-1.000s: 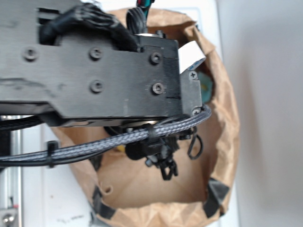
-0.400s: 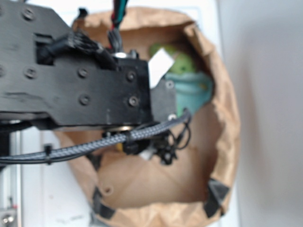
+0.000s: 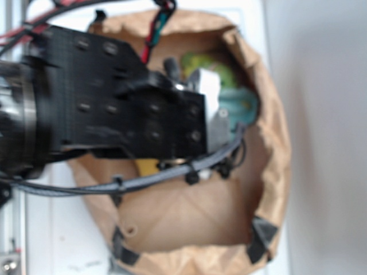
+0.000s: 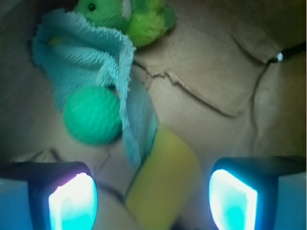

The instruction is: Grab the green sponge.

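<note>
The gripper (image 4: pixel 152 194) is held spread wide and empty, a yellow block (image 4: pixel 163 179) lying between its fingers. Beyond and leftward, the green sponge (image 4: pixel 92 115) is half tucked under a teal cloth (image 4: pixel 81 57); farthest, a green plush toy (image 4: pixel 127 17) rests.

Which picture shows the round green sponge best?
The wrist view: the green sponge lies in plain sight, partly tucked under the blue towel, ahead of the open gripper. In the exterior view the arm hides it; I cannot find it there.
</note>
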Motion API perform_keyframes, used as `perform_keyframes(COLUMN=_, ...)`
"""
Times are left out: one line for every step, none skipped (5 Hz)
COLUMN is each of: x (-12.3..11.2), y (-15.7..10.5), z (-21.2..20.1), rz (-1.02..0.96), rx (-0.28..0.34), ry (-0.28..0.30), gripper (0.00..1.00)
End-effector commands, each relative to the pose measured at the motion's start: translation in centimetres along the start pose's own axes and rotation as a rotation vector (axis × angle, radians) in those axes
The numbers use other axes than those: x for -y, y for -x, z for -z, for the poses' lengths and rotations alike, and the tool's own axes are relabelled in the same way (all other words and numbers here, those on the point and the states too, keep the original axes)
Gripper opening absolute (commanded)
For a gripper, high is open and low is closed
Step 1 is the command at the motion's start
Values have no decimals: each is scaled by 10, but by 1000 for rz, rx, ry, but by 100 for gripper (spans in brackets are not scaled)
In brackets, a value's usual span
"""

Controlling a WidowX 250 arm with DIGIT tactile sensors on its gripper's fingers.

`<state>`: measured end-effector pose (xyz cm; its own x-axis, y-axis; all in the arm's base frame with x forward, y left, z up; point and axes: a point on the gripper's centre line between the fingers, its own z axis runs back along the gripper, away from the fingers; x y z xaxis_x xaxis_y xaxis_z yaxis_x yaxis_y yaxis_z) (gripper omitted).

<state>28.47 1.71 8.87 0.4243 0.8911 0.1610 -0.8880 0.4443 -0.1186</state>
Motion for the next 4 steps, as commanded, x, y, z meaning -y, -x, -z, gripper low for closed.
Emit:
perform_keyframes(x=2, y=-11, z=22, rz=-18, rx=84, ry=-23, gripper=100)
perform_keyframes(x=0, y=-11, z=32, rz=-3, rx=102, ry=-39, gripper=100)
perform_keyframes(x=-10, y=0, z=34, rz=67, rx=119, ry=-41, gripper=100)
perform_keyframes(x=-21, y=2, z=23, rz=96, rx=86, ry=-28, gripper=100)
